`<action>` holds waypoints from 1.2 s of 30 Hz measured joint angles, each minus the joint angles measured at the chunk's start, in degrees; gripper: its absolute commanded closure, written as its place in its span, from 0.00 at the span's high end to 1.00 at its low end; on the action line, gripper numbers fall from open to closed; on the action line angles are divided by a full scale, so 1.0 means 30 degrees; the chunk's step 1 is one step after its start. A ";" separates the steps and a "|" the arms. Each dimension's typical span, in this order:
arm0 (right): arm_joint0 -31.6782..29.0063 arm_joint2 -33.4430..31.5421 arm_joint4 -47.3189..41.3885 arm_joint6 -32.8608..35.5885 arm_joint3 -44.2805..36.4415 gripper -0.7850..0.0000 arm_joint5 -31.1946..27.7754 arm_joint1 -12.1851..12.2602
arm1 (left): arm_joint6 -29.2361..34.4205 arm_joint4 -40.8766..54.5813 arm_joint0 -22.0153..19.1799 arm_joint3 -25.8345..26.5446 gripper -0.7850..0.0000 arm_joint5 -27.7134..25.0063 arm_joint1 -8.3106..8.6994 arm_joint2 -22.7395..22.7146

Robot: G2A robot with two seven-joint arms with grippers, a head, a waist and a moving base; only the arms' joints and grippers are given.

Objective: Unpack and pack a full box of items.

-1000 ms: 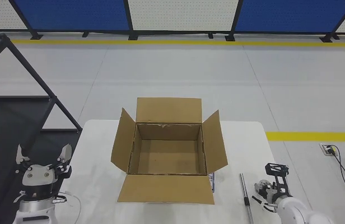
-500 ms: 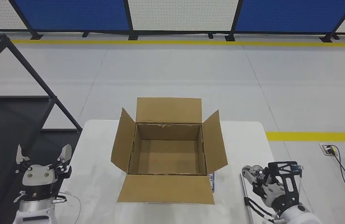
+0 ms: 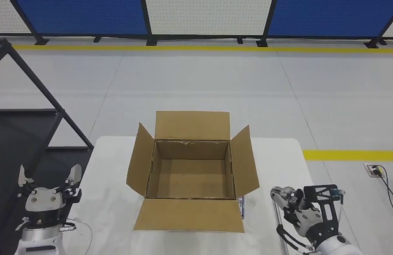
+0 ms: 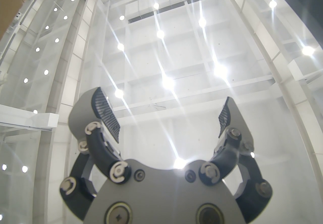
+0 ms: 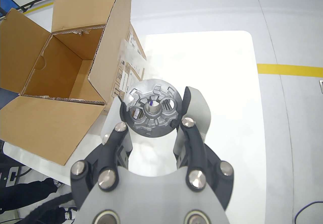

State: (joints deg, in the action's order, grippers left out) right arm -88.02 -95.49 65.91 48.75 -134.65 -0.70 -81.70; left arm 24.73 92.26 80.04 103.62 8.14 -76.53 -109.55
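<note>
- Far left, off the table's (image 3: 113, 191) edge, the left gripper (image 3: 48, 172) points upward with its fingers spread wide and nothing between them, well apart from the box.
- At the middle of the table, the cardboard box (image 3: 191, 150) stands with all four flaps folded out and its cardboard floor showing.
- Right of the box, the right gripper (image 5: 154, 102) is clamped across the rim of a round metal part (image 5: 152, 119), whose flat face is turned toward the wrist camera.
- From that part the box opening lies to the robot's left, past the raised right flap (image 3: 244, 162) — so the right arm, the nearer one, likely has to lift the part over that flap.
</note>
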 measured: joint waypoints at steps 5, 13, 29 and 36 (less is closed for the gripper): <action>0.0401 0.0760 -0.0510 -0.3153 0.0000 0.00 -0.1036 0.0019 | -0.0544 -0.0910 -0.0007 0.0105 1.00 0.0225 0.0047 0.0346; 0.3929 0.4618 0.1233 -0.4211 0.0000 0.00 -0.2656 0.0079 | -0.0679 -0.1896 0.0250 -0.0104 1.00 0.0275 0.0049 0.1230; 1.5048 1.5591 0.7391 0.3884 0.8672 0.00 0.4034 -0.1778 | -0.0162 0.0177 0.1711 0.0505 1.00 -0.0876 -0.0102 0.0580; 1.6840 1.6413 0.6901 0.4458 1.2070 0.00 0.5684 -0.2389 | -0.0118 0.0976 0.1974 0.0821 1.00 -0.0160 -0.0096 0.0381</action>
State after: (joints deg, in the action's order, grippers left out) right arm -37.50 -46.25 86.61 62.12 -98.44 16.35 -88.87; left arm 24.37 95.19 85.96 106.08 7.66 -76.82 -108.40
